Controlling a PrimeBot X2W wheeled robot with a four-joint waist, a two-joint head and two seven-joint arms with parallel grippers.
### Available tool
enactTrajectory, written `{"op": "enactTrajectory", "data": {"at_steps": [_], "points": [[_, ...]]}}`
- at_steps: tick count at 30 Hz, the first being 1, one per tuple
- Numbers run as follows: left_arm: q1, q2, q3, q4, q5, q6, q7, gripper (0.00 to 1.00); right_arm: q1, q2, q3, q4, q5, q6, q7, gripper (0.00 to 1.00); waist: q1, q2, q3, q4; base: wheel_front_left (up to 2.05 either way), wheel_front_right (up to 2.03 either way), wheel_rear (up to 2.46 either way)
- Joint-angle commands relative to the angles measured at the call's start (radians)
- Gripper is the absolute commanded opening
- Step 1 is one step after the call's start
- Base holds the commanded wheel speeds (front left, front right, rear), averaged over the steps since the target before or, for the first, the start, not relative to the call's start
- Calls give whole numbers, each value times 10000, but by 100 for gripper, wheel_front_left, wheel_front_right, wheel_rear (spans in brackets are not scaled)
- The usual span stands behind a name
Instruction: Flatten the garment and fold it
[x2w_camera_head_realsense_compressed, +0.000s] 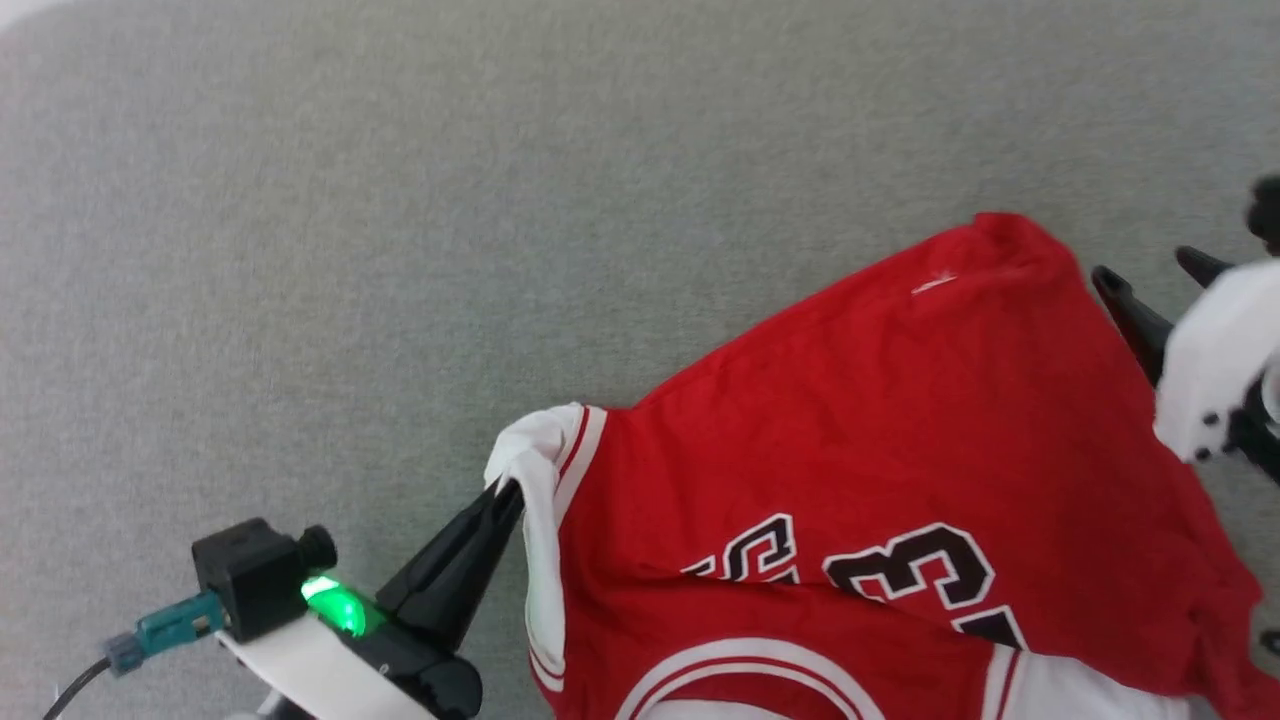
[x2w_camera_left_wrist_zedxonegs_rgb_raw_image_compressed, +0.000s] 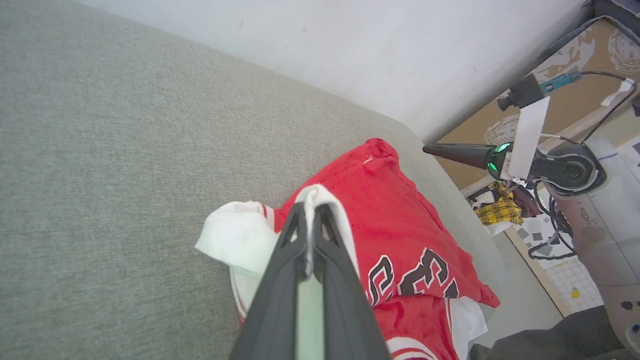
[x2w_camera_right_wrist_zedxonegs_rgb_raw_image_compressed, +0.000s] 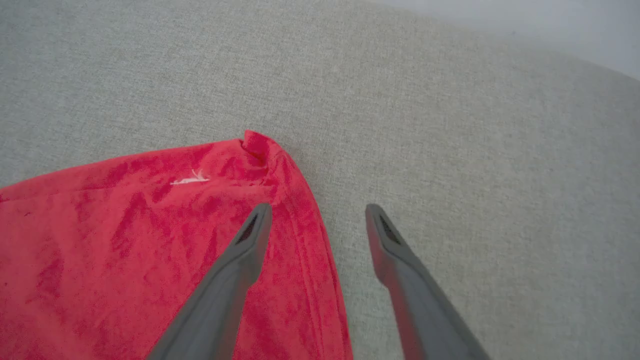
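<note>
Presently, red garment lying rumpled on grey upholstered surface, left claw clamped on its white sleeve, right claw spread wide by red corner, holding nothing

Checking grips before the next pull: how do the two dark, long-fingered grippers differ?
The left gripper is shut on the white sleeve of the red jersey garment; the right gripper is open, holding nothing. The left's jaws meet around cloth; the right's stand apart, one above red cloth, one above the grey upholstery. Both sit at garment edges.
</note>
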Motion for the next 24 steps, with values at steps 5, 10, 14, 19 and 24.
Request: {"op": "enactTrajectory", "data": {"at_steps": [5, 10, 14, 19, 24], "points": [[-423, -151, -87, 171, 120, -225, 40, 0, -911, -271, 451, 915, -63, -7, 209, 100, -2, 0, 748, 583, 0, 0, 0], [-644, -266, -165, 361, 134, -377, 29, 0, -1351, -526, 827, 1557, -29, -7, 356, 100, -2, 0, 955, 808, 0, 0, 0], [-751, -321, -199, 483, 126, -452, 20, 0, -1456, -553, 949, 1948, 86, -7, 574, 100, -2, 0, 1030, 907, 0, 0, 0], [-846, -345, -218, 620, 91, -513, 40, 0, -1392, -420, 928, 2180, 241, -7, 850, 0, -2, 0, 997, 947, 0, 0, 0], [-853, -318, -142, 682, 28, -547, -34, 0, -1374, -234, 881, 2042, 393, -7, 555, 0, -2, 0, 692, 784, 0, 0, 0]]}}
